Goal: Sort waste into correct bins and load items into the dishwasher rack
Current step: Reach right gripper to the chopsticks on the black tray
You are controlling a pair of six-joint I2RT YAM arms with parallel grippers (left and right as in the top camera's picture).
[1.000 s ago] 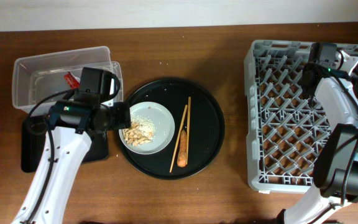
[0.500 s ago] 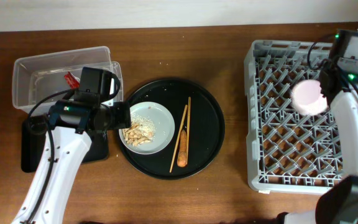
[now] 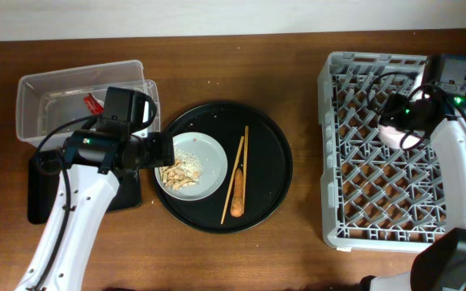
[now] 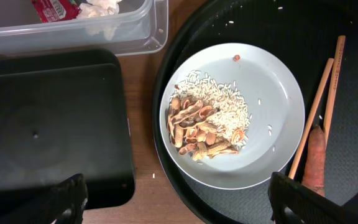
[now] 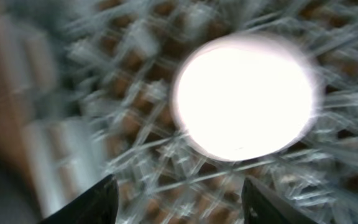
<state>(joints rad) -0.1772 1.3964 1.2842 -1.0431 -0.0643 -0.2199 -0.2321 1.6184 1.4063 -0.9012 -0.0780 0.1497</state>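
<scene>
Grey-blue plate [image 4: 272, 112] of scraps and rice [image 4: 197, 127] sits on the left of the round black tray [image 4: 229, 25], straight below the left gripper [image 4: 179, 193], fingers spread wide, so the left arm is nearer; the right gripper [image 5: 179, 186], only part open, hangs over the white bowl [image 5: 247, 93] in the rack [image 3: 362, 194].

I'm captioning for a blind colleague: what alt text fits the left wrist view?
A pale plate of rice and flaky scraps sits on a round black tray, chopsticks and a carrot stick beside it. On the left, a shallow black tray and a clear tub holding a red wrapper.
</scene>
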